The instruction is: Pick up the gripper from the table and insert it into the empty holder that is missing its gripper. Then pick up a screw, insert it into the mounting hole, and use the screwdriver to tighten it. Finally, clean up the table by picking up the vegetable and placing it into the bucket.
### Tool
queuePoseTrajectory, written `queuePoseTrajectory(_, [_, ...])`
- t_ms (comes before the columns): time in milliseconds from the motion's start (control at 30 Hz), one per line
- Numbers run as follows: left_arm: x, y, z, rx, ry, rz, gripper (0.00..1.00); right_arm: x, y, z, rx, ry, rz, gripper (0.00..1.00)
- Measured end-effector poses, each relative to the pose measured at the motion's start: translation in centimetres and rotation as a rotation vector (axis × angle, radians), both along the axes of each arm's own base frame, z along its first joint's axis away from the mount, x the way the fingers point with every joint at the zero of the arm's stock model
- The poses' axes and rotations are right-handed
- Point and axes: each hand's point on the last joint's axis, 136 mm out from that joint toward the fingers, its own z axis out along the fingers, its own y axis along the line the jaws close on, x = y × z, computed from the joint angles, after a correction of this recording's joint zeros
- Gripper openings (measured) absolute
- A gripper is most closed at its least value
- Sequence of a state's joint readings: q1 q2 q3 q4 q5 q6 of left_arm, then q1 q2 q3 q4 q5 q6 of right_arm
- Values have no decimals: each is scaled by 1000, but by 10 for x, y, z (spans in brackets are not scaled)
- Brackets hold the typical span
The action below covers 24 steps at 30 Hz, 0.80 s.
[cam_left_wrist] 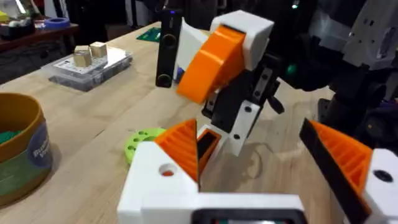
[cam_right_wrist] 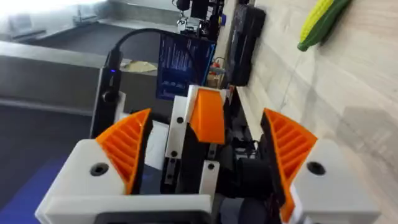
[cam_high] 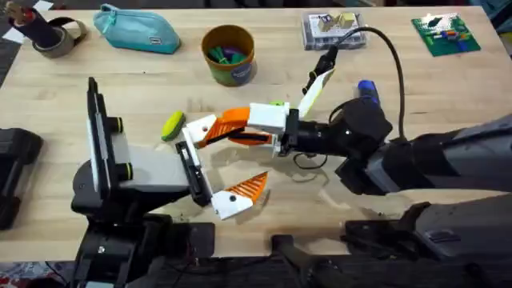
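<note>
My left gripper (cam_high: 220, 160) (cam_left_wrist: 261, 152) stands open, its two white brackets wide apart. The far bracket is the holder (cam_high: 198, 128) (cam_right_wrist: 177, 127), and the orange gripper piece (cam_high: 211, 133) (cam_right_wrist: 208, 118) sits on it. My right gripper (cam_high: 238, 128) (cam_right_wrist: 210, 127) is open, with its orange ribbed pads on either side of that holder and a gap at each side. The yellow-green vegetable (cam_high: 172, 125) (cam_right_wrist: 323, 18) lies just beyond the holder. Farther back stands the tan bucket (cam_high: 229, 54) (cam_left_wrist: 18, 149). The blue screwdriver (cam_high: 366, 88) lies partly hidden behind my right arm.
At the table's back are a clear box of small parts (cam_high: 332, 28) (cam_left_wrist: 87, 62), a teal pouch (cam_high: 136, 28), a tape roll (cam_high: 56, 36) and a green board (cam_high: 444, 34). A black cable (cam_high: 388, 56) arcs over my right arm. A green holed disc (cam_left_wrist: 140, 143) lies near the grippers.
</note>
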<state>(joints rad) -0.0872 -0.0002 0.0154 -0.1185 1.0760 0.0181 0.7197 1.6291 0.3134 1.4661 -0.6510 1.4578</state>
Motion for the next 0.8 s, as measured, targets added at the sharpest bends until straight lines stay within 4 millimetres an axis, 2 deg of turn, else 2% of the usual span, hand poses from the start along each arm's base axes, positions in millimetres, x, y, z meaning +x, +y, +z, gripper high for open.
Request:
queuePoseTrajectory(433, [0, 0, 0, 0, 1, -3, 992, 6, -4, 0, 0, 0, -18, 994])
queuePoseTrajectory(567, [-1, 0, 0, 0, 1, -4, 992, 27, -19, 0, -5, -18, -87, 995])
queuePoseTrajectory(700, [-1, 0, 0, 0, 1, -4, 992, 66, -44, -11, -74, -6, -199, 996])
queuePoseTrajectory(800, [-1, 0, 0, 0, 0, -5, 992, 92, -55, -18, -166, 9, -234, 996])
